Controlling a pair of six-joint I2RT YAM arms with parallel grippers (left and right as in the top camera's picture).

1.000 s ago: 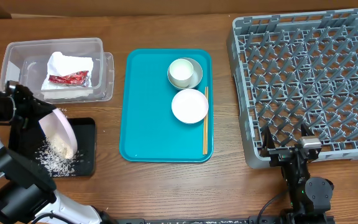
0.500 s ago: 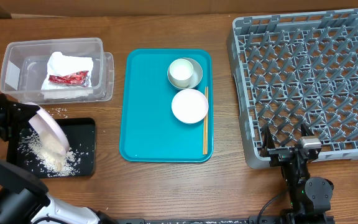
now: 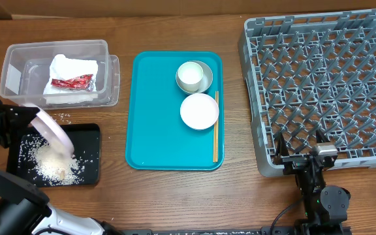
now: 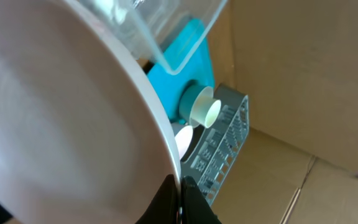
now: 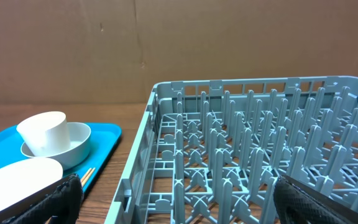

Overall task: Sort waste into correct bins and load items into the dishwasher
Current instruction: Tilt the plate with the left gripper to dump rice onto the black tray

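Compared with a second ago, the plate (image 3: 53, 129) has moved a little toward the left end of the black tray (image 3: 91, 153). It stands tilted steeply over it, and more rice (image 3: 49, 163) now lies spread on the tray than before. In the left wrist view the plate's face looks bare, so we judge the scraping nearly done. The left gripper (image 4: 180, 198) is closed tight on the plate's rim. A few grains (image 3: 61, 117) lie on the desk (image 3: 175, 196) just beyond the tray's far edge. These we think will need picking up later.

The napkins (image 3: 70, 68) and the red wrapper (image 3: 72, 83) are already in the clear tub (image 3: 18, 65). What remains is mostly the loading. The cup (image 3: 189, 75) sits in the grey-green bowl (image 3: 207, 77), with the white bowl (image 3: 199, 111) and the chopsticks (image 3: 215, 130) on the teal tray (image 3: 158, 117). The rack (image 3: 318, 85) holds nothing yet.

The right gripper (image 3: 302, 155) waits fully open and holds nothing, just at the rack's near edge.

For moving, the plate is close to the tub's near wall, so the left arm should lift before it swings right. The way to the rack passes over the teal tray, where the cup stands tall. The bare desk in front of the teal tray is open.
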